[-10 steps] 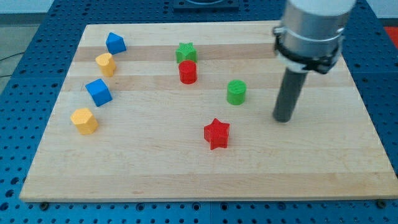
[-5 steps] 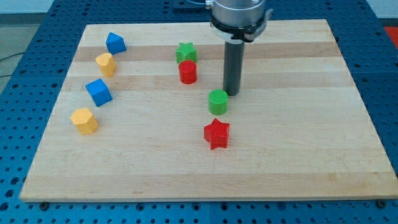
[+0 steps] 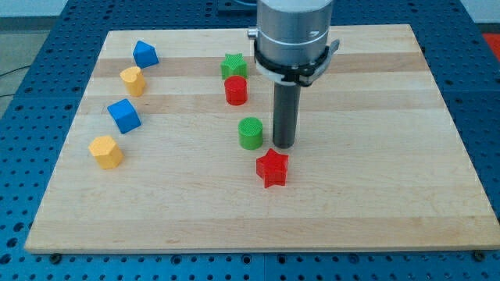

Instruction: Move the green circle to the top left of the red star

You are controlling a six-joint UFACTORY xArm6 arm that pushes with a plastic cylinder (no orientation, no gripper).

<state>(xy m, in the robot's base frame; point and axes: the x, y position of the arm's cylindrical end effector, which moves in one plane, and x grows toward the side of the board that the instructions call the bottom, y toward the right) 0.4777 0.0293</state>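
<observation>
While my tip stands just clear of it, green circle sits left.

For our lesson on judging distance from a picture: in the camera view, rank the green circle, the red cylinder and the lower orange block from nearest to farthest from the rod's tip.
Measured from my tip:
1. Green circle, just to the view's left of the tip.
2. Red cylinder, toward the view's top left, below the green star.
3. Lower orange block, far off at the view's left edge of the board.

Pale wood surface, smooth, matt, visible grain. Blocks matt plastic, e.g. green circle, red star. Rod dark, matt.
</observation>
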